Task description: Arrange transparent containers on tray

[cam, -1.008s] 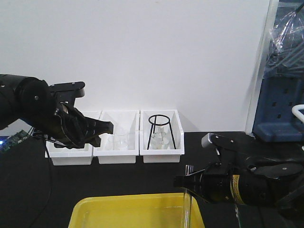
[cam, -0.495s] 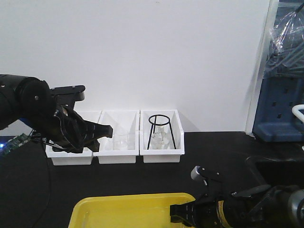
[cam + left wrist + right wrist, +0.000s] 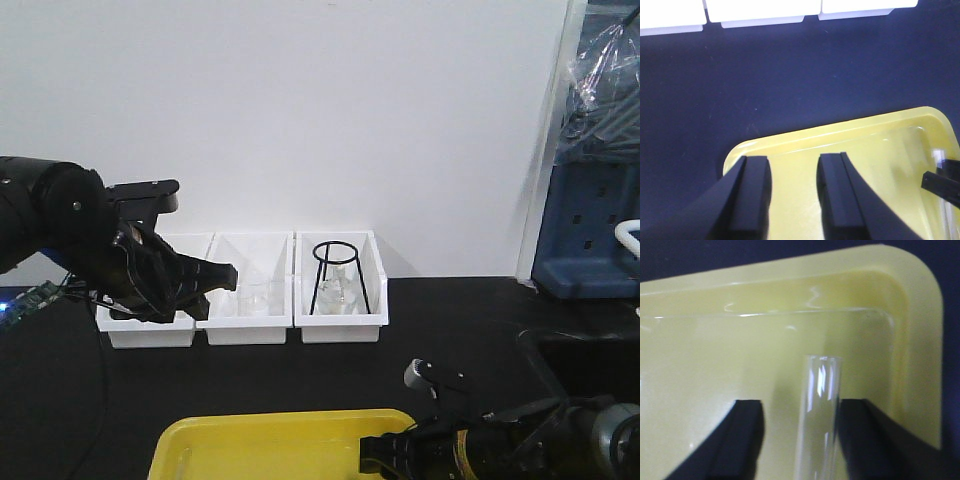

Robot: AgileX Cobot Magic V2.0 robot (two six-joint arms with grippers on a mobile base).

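Clear glass test tube [image 3: 818,415] lies between my right gripper [image 3: 800,440] fingers, apart, at the yellow tray's [image 3: 920,315] 3 o'clock end. My left gripper [image 3: 792,200] hangs open, empty.

The flat black table [image 3: 420,330] carries a shallow yellow plastic tray [image 3: 200,445], with three white rectangular plastic bins [image 3: 245,330] behind that tray.

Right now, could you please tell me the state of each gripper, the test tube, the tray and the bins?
Left gripper: open, empty, above the tray's far-left part.
Right gripper: low over the tray, test tube between its fingers; contact unclear.
Test tube: open rim toward the tray's far wall.
Yellow tray: flat on the black table.
White bins: hold clear glassware; right one has a black wire stand.
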